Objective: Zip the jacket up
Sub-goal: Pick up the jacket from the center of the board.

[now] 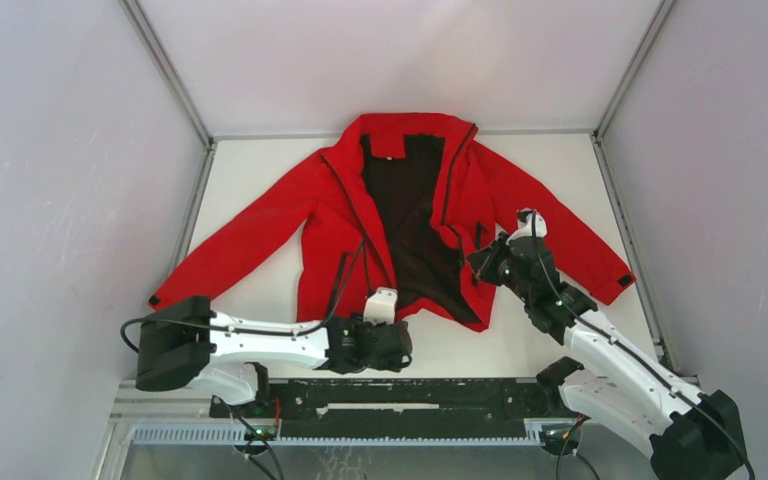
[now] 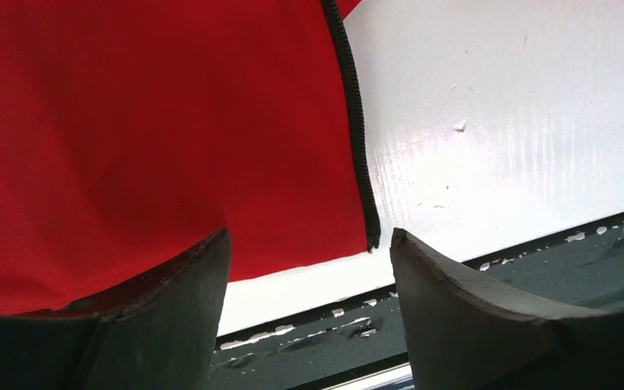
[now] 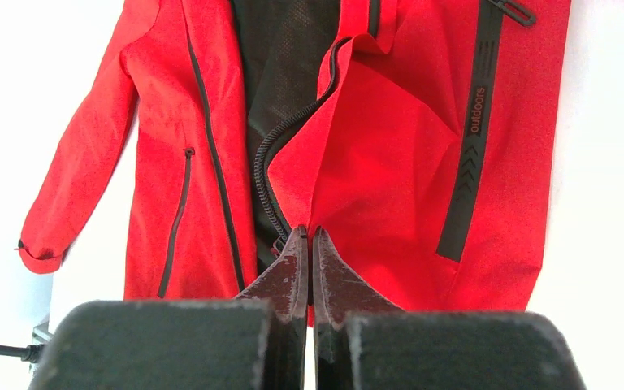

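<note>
So the jacket (image 1: 325,225) lies open and flat on the table (image 1: 250,175), ahead of both grippers. It looks like thin, floppy shell fabric: light, probably slick, more likely to bunch than slide. The right gripper (image 3: 309,234) is squeezed tight, seemingly pinching the front panel edge beside the zipper (image 3: 264,162). The left gripper (image 2: 309,240) is spread wide, with the zipper tape's bottom corner (image 2: 371,242) just ahead between its fingers. I'd grab there.
</note>
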Action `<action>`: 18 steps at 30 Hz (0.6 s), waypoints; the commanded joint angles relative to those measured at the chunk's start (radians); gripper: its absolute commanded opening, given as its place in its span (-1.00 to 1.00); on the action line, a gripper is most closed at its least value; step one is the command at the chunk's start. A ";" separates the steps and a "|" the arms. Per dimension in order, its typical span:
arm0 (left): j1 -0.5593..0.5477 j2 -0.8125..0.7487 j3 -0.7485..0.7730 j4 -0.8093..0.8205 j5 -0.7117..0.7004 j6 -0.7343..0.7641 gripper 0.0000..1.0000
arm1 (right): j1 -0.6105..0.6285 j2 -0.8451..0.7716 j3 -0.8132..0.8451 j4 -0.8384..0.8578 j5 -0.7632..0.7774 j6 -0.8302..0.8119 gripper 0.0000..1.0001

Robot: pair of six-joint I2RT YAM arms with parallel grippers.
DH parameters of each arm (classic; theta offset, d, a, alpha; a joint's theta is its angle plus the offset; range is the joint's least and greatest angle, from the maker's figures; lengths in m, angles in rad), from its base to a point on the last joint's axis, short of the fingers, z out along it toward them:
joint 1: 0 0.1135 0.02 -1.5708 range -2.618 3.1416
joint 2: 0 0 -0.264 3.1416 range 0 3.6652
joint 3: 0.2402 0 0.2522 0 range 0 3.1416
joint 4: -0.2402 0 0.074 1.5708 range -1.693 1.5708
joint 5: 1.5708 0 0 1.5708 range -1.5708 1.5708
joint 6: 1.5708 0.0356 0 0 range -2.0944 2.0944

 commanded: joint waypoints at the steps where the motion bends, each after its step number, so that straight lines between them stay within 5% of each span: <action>1: -0.025 0.002 0.042 -0.029 -0.045 -0.072 0.53 | -0.008 -0.018 -0.008 0.060 -0.007 -0.006 -1.00; 18: -0.044 0.032 0.027 -0.074 -0.098 -0.169 0.47 | -0.019 -0.031 -0.032 0.073 -0.024 0.003 -1.00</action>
